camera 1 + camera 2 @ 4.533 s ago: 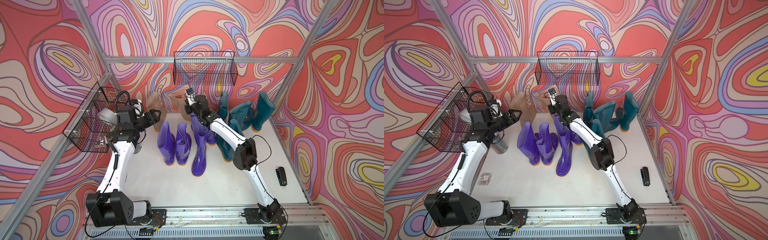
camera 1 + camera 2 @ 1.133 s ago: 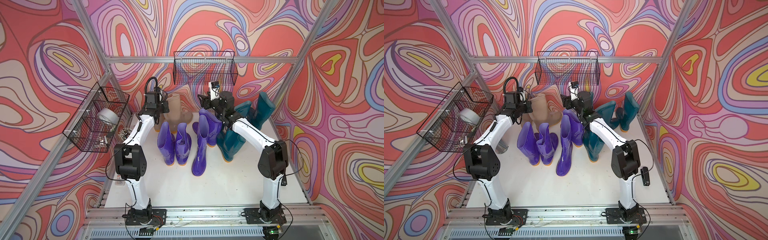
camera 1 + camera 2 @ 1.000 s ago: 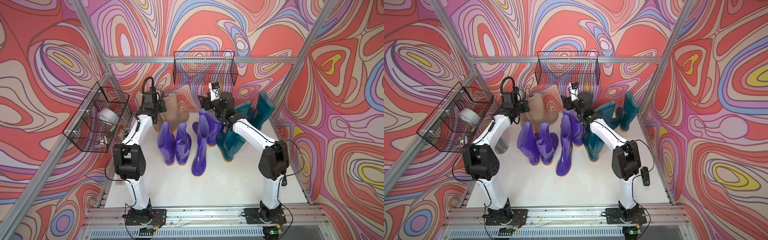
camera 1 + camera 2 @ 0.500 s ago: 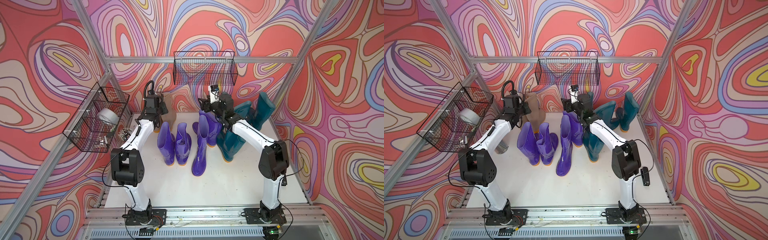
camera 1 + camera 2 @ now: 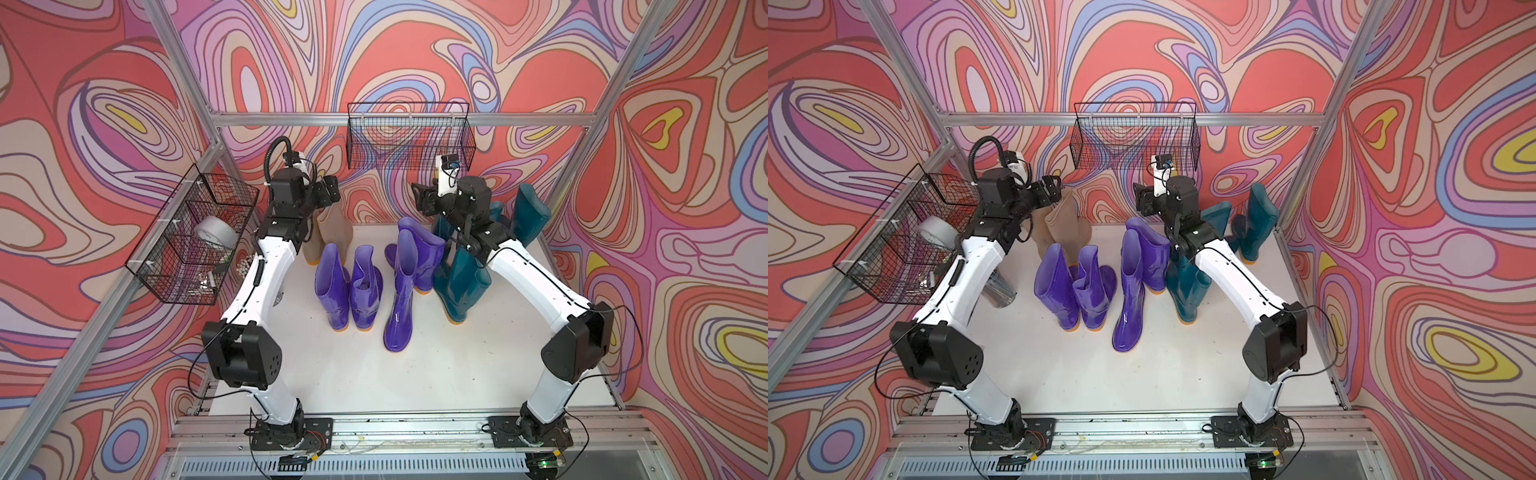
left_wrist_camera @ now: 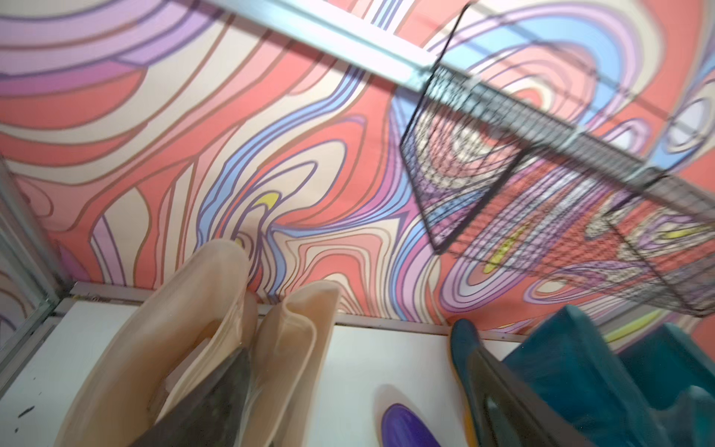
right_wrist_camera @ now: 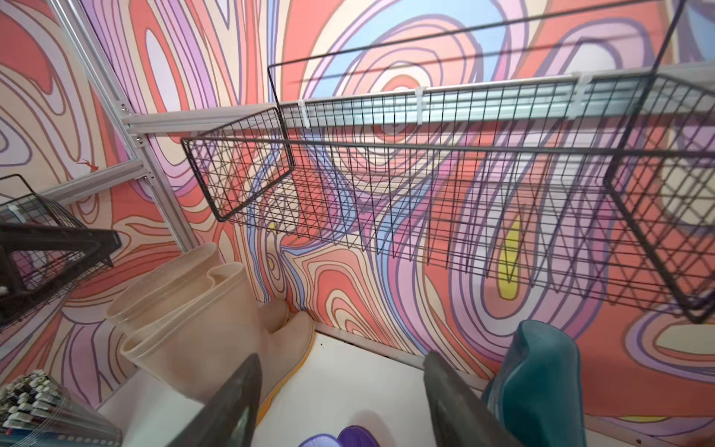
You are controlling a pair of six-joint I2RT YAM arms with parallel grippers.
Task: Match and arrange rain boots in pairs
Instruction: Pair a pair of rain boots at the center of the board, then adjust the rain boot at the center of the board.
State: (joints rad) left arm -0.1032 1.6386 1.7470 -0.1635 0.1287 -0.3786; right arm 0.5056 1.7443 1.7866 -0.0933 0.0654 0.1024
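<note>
Left end effector (image 5: 328,193) over half-hidden boots (image 5: 335,229)

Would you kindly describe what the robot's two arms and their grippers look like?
The left arm and right arm have white links between bulky black joint housings, with black cables looping outside. Each wrist carries a small white camera. The left gripper and right gripper are black, with dark wedge-shaped fingers.

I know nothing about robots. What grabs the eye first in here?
The swirling red, pink and purple walls wrap the whole booth. Four glossy purple rubber boots stand in the middle, beige boots behind left, dark teal boots right. Two white-and-black robot arms reach in over them.
</note>
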